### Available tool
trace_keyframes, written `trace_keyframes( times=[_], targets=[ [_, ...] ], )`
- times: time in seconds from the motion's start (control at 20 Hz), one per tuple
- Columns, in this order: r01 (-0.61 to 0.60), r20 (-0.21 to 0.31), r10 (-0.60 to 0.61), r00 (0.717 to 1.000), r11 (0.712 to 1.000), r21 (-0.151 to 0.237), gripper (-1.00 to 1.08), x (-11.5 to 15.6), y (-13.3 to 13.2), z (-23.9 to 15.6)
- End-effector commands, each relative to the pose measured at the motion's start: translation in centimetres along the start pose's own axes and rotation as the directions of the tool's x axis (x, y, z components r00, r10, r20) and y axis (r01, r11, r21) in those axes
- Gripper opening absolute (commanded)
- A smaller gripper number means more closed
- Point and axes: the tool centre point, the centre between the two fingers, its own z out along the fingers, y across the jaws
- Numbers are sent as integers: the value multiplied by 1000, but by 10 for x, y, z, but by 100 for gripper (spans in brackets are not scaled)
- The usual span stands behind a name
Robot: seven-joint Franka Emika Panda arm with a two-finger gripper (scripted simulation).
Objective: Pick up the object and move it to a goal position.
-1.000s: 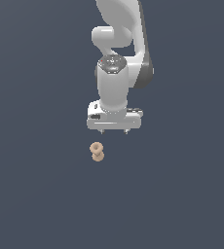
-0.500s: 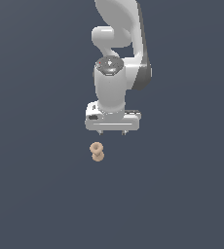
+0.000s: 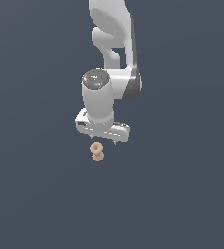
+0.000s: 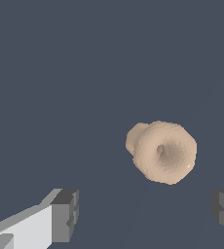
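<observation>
Showing a plain dark blue-grey counter (image 3: 31, 194), unmarked, no edges in view. Carrying no readable writing anywhere. Resting on the counter: the tan object (image 3: 97, 151), open room on all sides. Hovering just above and beside it: the white tool (image 3: 102, 139), fingers (image 4: 65, 215) spread apart, gripping nothing.

All I get beyond the job itself is a flat, dark slate-blue surface (image 3: 31, 194) that fills both views edge to edge. I see no edge, seam or marking on it, and I can't tell whether it is a table or a floor.
</observation>
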Motion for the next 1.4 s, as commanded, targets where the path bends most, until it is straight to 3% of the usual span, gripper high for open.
trace_keyframes(
  times=[0.0, 0.45, 0.75, 1.35],
  targets=[
    [-62, 2, 62, 998, 998, -6, 100, 7, 11, 8],
    [-176, 3, 176, 984, 984, -18, 100, 19, 31, 22],
    [-174, 3, 174, 985, 985, -18, 100, 18, 31, 26],
    [-179, 3, 180, 984, 984, -19, 100, 18, 32, 73]
  ],
)
